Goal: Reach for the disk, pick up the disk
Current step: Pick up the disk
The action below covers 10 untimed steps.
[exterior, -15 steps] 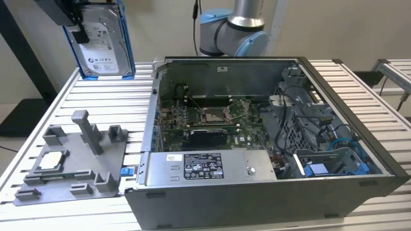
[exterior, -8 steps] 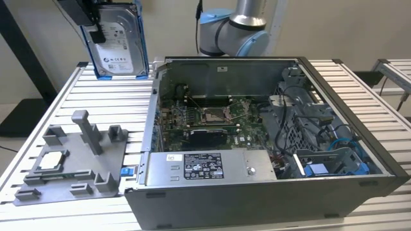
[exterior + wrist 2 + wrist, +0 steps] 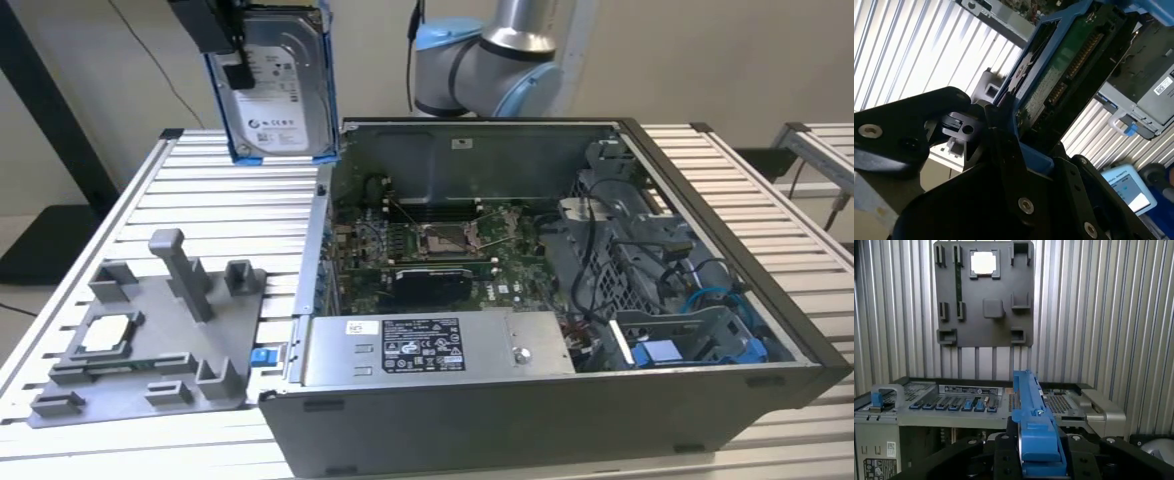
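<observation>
Above the table's (image 3: 200, 190) back corner, on the exterior view's left, the disk (image 3: 280, 85) hangs in the air. It stands on edge with its white label facing the camera and blue rails down both sides. Its lower end sits just outside the open computer case (image 3: 534, 420), close to the case's corner, and I can't tell whether the two touch.

The gripper (image 3: 1038, 440) is clamped on the disk. In the first wrist view I see black fingers (image 3: 1006, 440) pressed against either side of the blue rail, jaws narrow, no gap to spare. The second wrist view gives me the disk's underside (green circuit board, a connector row) running up and away from the black gripper body.

On the table, well apart from the disk:
- the grey tray (image 3: 147, 370) lies flat at the near corner on the exterior view's left, with a small square chip (image 3: 107, 335) seated in it
- the case lies open — motherboard (image 3: 441, 240) exposed, power supply (image 3: 427, 345) along the near side

The arm's base joint (image 3: 494, 70) stands behind the case.
</observation>
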{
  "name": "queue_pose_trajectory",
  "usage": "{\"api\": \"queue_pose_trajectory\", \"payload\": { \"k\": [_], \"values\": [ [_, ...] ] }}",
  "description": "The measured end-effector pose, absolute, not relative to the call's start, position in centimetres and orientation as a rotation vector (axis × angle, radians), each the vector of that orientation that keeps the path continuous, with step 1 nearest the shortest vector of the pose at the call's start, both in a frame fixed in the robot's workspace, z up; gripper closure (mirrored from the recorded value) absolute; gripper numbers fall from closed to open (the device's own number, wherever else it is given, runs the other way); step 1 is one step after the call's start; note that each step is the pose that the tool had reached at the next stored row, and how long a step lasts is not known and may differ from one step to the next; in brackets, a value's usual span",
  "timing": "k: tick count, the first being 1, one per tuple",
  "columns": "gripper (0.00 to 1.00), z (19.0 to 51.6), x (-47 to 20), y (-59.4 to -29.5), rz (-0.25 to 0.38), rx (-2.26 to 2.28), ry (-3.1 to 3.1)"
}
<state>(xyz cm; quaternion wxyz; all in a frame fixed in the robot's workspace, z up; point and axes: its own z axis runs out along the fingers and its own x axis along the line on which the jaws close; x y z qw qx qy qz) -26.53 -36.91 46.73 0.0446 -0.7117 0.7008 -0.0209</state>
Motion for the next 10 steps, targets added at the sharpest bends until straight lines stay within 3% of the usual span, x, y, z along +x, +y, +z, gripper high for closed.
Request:
{"api": "queue_pose_trajectory", "payload": {
  "k": [10],
  "values": [
    [1.00, 46.7, -22.1, -36.9, -0.061, -2.176, 2.143]
  ]
}}
